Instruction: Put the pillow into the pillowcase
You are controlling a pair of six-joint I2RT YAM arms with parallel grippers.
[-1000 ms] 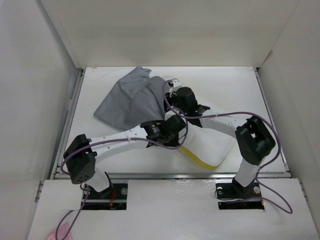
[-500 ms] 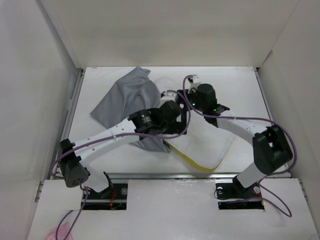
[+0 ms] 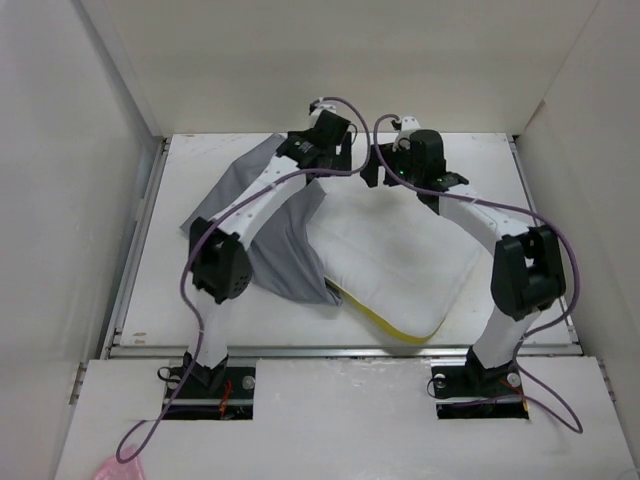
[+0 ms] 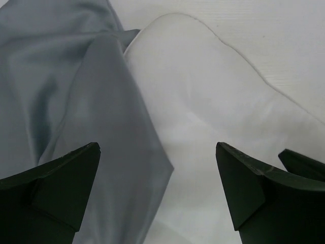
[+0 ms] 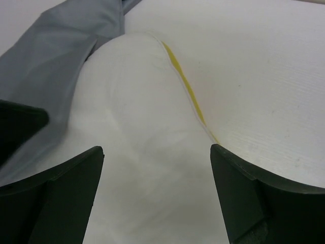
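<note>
Pillow [image 3: 400, 260] lies mid-counter [image 3: 490, 160], its left edge under the pillowcase [image 3: 285, 250]; how far inside is unclear, possibly little. Left hand [image 4: 157, 147] and right hand [image 5: 156, 148] hover at the far end, spread and empty. Case looks thin, floppy, slippery: pinch its hem. Pillow looks light and squashy.

I see a white table [image 3: 490, 155], bare at 1 o'clock. Plain white panel walls [image 3: 330, 60] at 9, 12 and 3. Light flat, even. Pink scrap [image 3: 118, 468] at 7.
</note>
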